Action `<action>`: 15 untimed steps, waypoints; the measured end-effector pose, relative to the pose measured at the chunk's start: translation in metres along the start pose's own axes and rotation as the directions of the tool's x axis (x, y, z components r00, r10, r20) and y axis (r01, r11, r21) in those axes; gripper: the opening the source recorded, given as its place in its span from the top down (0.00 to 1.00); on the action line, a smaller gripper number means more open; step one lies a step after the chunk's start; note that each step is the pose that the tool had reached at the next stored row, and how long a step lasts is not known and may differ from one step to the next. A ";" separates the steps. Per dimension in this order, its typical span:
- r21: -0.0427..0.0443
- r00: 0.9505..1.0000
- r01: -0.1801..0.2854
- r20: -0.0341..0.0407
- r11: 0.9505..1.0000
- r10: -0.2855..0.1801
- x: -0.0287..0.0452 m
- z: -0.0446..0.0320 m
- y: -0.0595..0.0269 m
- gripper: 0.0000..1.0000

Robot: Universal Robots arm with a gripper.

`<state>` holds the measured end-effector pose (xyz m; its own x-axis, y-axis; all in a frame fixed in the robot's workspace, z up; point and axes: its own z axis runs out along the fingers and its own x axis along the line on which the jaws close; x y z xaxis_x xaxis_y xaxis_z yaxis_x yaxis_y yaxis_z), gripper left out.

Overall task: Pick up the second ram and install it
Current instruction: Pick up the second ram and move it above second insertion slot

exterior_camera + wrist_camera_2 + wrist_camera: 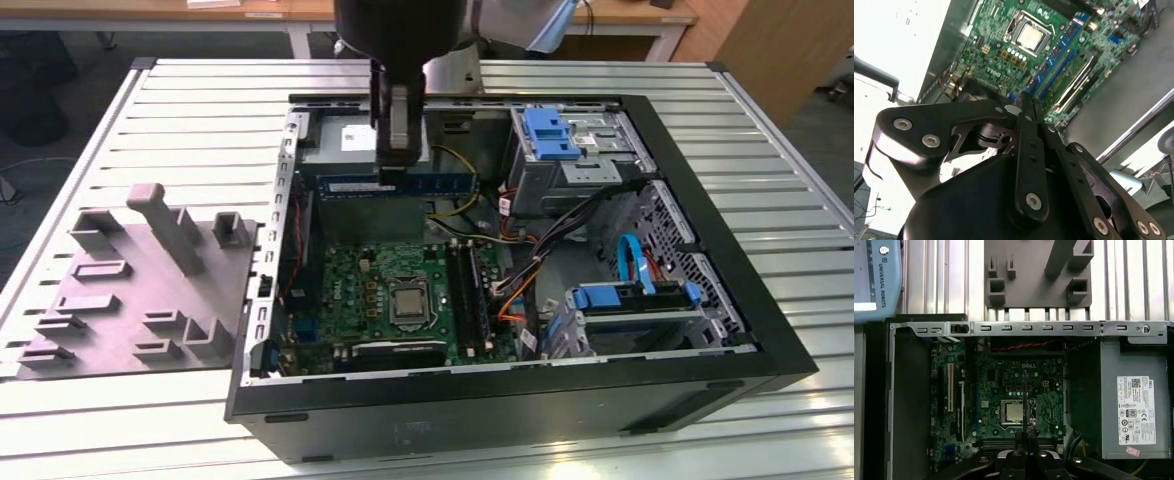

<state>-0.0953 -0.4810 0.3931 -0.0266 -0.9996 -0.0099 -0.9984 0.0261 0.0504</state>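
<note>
Between the fingers: the second ram (441, 184), a blue stick held level and on edge, its ends poking out either side of the grip.
Gripper (398, 165): fingers narrow, pinched on the stick's middle; in both wrist views they sit tight together on its thin edge.
Below the fingers: open computer case (467, 420) with the green motherboard (360, 280) and processor socket (404, 303); the stick hangs clear of the board.
Memory slots (465, 285): long, black, beside the socket, apart from the stick.
To the exterior view's left of the fingers: grey holder block (134, 290) on the slatted table (747, 80), outside the case.
</note>
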 end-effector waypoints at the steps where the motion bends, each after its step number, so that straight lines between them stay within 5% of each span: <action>1: 0.000 1.000 0.000 0.000 1.000 0.000 -0.0001 0.0001 -0.0021 0.88; 15: 0.000 1.000 0.000 0.000 1.000 0.000 0.0000 0.0218 -0.0092 0.88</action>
<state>-0.0872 -0.4810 0.3708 -0.0266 -0.9996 -0.0100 -0.9984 0.0260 0.0505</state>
